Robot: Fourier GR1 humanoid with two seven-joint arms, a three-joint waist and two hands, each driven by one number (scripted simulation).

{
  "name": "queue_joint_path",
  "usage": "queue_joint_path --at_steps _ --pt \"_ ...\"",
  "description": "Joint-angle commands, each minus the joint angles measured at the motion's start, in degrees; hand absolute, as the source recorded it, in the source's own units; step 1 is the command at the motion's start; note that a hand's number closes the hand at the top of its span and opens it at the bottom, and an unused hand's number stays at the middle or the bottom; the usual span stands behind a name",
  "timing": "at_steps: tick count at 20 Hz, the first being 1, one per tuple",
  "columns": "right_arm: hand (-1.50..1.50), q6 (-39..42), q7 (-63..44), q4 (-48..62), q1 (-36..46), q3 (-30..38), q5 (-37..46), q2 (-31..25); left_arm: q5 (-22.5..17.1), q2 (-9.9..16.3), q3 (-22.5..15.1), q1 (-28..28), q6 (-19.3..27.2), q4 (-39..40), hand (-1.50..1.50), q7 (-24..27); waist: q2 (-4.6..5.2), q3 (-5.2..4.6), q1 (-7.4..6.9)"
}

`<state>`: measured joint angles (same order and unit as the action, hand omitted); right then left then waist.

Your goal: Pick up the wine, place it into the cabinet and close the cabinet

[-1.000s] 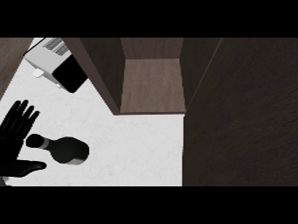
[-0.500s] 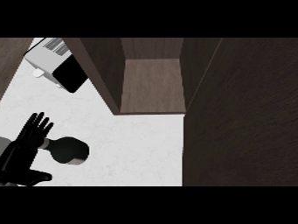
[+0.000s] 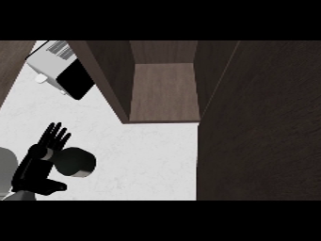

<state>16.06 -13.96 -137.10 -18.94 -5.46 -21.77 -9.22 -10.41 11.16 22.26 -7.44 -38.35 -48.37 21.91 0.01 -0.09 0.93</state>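
Our left hand (image 3: 41, 157) open, fingers straight, holding nothing, apparently touching wine (image 3: 74, 163) on counter (image 3: 145, 155) at lower left. We should wrap fingers round bottle body before lifting toward open cabinet (image 3: 163, 92).

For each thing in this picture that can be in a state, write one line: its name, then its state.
cabinet: open, inside shelf bare.
cabinet door: swung open, at the view's right.
wine bottle: upright on the counter, outside the cabinet, not lifted.
left hand: open, fingers straight, beside the bottle's left side.
right hand: not in view.
toaster: on the counter, top left.
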Motion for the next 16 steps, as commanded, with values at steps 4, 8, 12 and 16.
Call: queue_joint_path --at_steps 4,8,12,16 --pt "-1.50 -2.5 -5.1 -10.4 -2.0 -1.1 -1.9 0.3 0.1 -0.9 0.1 -5.7 -0.5 10.0 -1.50 6.4 0.02 -0.01 -0.10" --pt "-1.50 -1.2 -2.1 -8.3 -2.8 0.1 -1.2 1.1 1.1 0.2 0.1 -7.7 1.2 14.8 -1.50 9.6 0.02 0.02 -0.09" --pt "-1.50 -0.7 -1.6 -9.2 -4.0 0.0 -1.6 0.6 0.9 -0.4 -1.9 -7.9 -4.1 16.2 1.50 9.6 -0.07 0.01 0.15" --pt "-1.50 -0.3 -2.0 -6.4 -1.6 1.9 -3.7 -0.7 -1.3 -1.1 -2.1 -11.5 -7.3 18.6 1.50 6.0 0.01 0.01 0.06"
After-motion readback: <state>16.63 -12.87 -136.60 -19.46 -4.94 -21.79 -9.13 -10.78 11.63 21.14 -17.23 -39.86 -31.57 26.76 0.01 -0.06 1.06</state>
